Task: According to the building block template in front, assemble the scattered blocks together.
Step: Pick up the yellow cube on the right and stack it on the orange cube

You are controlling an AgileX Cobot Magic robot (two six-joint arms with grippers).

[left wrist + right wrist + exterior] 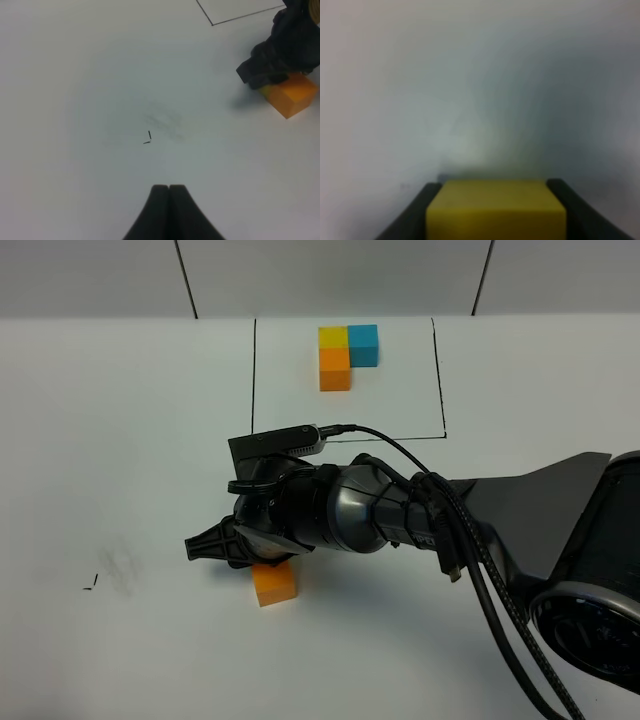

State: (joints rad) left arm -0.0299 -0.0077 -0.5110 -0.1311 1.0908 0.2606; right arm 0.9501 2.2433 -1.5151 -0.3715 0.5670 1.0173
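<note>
White worktop (120,440) fills the exterior view, with grey wall panels (330,275) along the upper edge.

1. Right pincer (203,544): sits left of frame centre, on an arm that enters from the lower right. The wrist view shows its jaws clamped on the yellow block (496,207), one finger on each side face, top face level.
2. Left pincer (169,199): fingers pressed together, nothing between them, hanging over bare worktop near a small dark scuff mark (148,136). It is not in the exterior view.
3. Orange block (274,582): lies on the worktop directly under and just lower right of the right pincer. Whether the held block already touches it cannot be told; the pincer body hides the joint.
4. Blue block: in view only in the template.
5. Building block template (347,355): upper centre of frame, inside a thin black outline (254,380). Yellow sits at upper left, blue to its right, orange below the yellow.

Assessment: the step in hand appears to be seating yellow against orange. To match the pattern, yellow should go on the orange block's upper-frame side, faces flush and edges aligned. Recommend lowering until the block rests flat, closing the gap gently so orange is not shunted, and releasing only once square. Main risk: a skewed seam, or orange being dragged as the jaws part.
</note>
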